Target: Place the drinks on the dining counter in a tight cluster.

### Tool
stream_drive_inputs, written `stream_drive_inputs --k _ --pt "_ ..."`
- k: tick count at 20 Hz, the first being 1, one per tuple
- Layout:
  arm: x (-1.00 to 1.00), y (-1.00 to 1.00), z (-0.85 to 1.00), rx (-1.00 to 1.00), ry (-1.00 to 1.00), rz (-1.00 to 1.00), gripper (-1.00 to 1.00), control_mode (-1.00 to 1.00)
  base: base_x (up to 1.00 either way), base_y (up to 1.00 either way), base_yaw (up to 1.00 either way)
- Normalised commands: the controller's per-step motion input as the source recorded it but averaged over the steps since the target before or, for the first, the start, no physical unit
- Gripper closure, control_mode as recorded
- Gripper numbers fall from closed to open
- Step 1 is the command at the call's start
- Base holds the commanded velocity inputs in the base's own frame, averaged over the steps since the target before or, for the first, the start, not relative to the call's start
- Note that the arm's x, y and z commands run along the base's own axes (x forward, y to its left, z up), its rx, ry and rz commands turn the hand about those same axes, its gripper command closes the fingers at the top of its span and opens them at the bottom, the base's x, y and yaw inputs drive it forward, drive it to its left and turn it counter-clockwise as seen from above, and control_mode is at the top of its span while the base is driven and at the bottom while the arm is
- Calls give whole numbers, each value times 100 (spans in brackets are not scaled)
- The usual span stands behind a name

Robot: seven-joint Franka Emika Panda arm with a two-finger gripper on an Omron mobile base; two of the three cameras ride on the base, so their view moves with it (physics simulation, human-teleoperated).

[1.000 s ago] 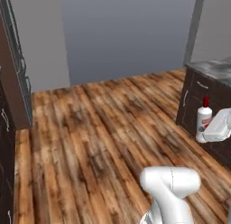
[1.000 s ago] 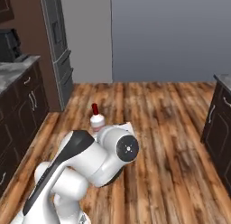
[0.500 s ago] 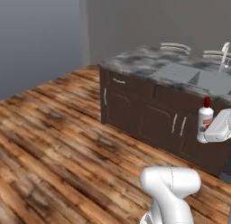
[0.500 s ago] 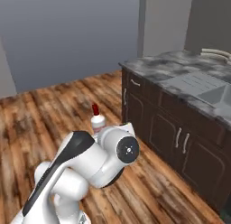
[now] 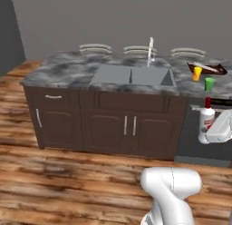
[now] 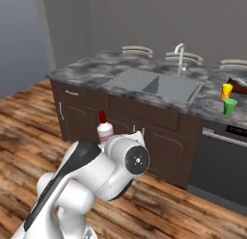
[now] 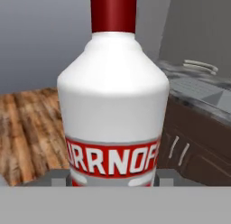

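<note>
A white bottle [image 5: 207,121] [image 6: 104,130] [image 7: 115,105] with a red cap and a red label band, one of the drinks, stands upright in my gripper [image 5: 209,135] [image 7: 113,181], which is shut on its lower body. I hold it in the air in front of the dining counter [image 5: 63,72] [image 6: 89,69], a dark brown island with a grey marbled top. The bottle is lower than the top and short of the island's front. A sink [image 5: 131,76] [image 6: 154,84] and a tap [image 5: 150,51] [image 6: 180,57] sit in the middle of the top.
A yellow cup [image 5: 197,73] [image 6: 226,91] and a green cup [image 5: 209,84] [image 6: 229,106] stand on the right end of the top, near a dark tray [image 5: 212,68]. Below them is a black appliance front [image 6: 222,156]. Chair backs [image 5: 95,48] line the far side. Wooden floor [image 5: 68,183] lies before the island.
The whole picture has swung round with the base: the island has come from the right edge to straight ahead. The white bottle stays in my gripper in the same place relative to the arm.
</note>
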Motion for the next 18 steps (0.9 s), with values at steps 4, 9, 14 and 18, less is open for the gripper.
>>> stream_drive_inputs --k 4,9,14,18 --pt "0 0 0 0 0 0 100 100 46 77 -48" --pt "0 0 0 0 0 0 100 100 81 -2 -4" --pt "0 0 0 0 0 0 100 100 97 -87 3" --pt "0 0 0 0 0 0 100 100 85 -100 12"
